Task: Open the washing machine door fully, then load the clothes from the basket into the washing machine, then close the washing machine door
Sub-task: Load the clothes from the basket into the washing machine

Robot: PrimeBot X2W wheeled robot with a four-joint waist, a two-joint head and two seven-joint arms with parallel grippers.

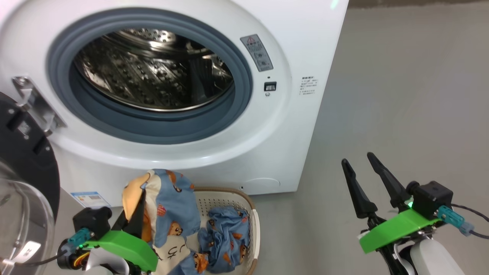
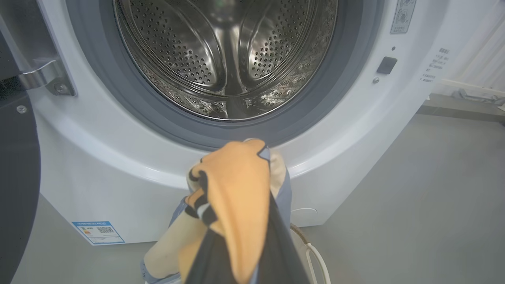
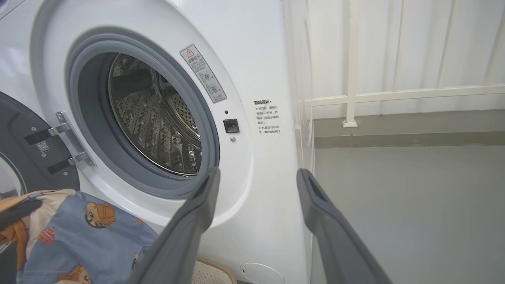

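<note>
The washing machine point(image 1: 298, 46) stands in front of me with its steel drum point(image 1: 153, 72) exposed. The washing machine door point(image 1: 23, 179) is swung open at the left, glass bowl facing out. Below the opening sits the basket point(image 1: 247, 202) with crumpled blue clothes point(image 1: 225, 236) inside. My left gripper point(image 1: 139, 202) is shut on a blue, cream and orange garment point(image 1: 172, 206), which hangs lifted above the basket; in the left wrist view the garment point(image 2: 232, 189) drapes over the dark fingers point(image 2: 284, 252), just below the gasket. My right gripper point(image 1: 357, 157) is open and holds nothing, to the right of the machine over the floor.
Bare grey floor point(image 1: 401, 95) spreads to the right of the machine. A white railing and wall point(image 3: 349, 79) stand behind it. The metal door hinge point(image 1: 34, 103) juts out at the left of the opening. A blue energy label point(image 1: 89, 198) sits low on the front panel.
</note>
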